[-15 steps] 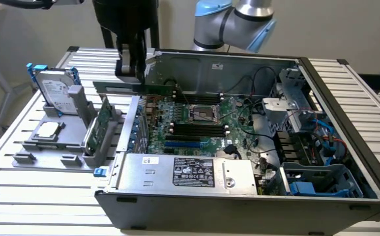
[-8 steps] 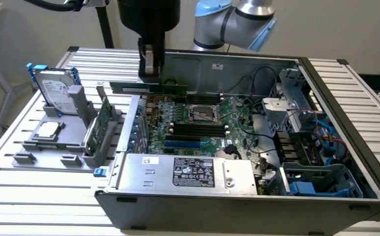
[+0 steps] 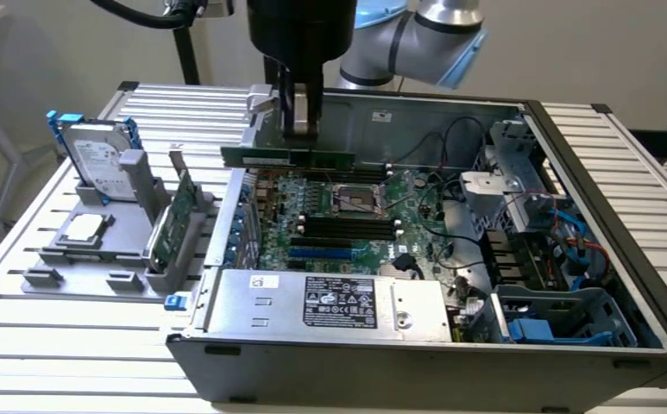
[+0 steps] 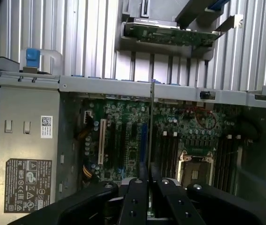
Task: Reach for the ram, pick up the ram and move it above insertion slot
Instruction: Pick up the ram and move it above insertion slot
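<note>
The ram (image 3: 298, 158) is a long, thin green stick held level in the air over the open computer case (image 3: 563, 216), just above the far edge of the motherboard (image 3: 345, 216) and near the case's back wall. In the wrist view the ram (image 4: 150, 126) shows edge-on as a narrow vertical line running out from between the fingers over the board. The gripper (image 3: 301, 129) hangs straight down from the arm (image 3: 425, 34) and pinches the ram near its middle, its two dark fingers (image 4: 133, 201) pressed against the stick's flat sides. Below the ram, on the motherboard, lie the black memory slots (image 3: 339, 226) beside the square processor socket (image 3: 360, 199); the stick is well apart from them, not seated. At the near end of the case sits the silver power supply (image 3: 333, 302) with its dark label, and at the exterior view's right the drive cage (image 3: 552, 310) with blue parts and cables. Outside the case, at the exterior view's left, a grey holder (image 3: 115, 233) stands on the ribbed metal surface (image 3: 34, 336); it carries a silver hard drive (image 3: 94, 159) in blue rails, standing upright, and a broader green expansion card (image 3: 170, 224) with a metal bracket, also on edge
</note>
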`<action>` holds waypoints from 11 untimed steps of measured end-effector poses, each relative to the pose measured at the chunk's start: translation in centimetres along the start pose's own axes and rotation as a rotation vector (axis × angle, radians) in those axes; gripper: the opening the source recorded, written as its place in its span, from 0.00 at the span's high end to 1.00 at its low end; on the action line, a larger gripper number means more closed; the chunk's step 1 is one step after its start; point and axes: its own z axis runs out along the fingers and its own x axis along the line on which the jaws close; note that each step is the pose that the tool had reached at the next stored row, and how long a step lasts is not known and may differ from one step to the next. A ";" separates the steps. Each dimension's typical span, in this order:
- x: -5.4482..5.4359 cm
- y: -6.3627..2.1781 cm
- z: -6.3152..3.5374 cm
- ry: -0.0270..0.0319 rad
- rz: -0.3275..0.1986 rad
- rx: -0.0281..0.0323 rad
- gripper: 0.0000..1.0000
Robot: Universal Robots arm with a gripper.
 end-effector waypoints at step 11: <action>-0.5 -4.22 0.83 0.0000 -0.002 -0.0002 0.87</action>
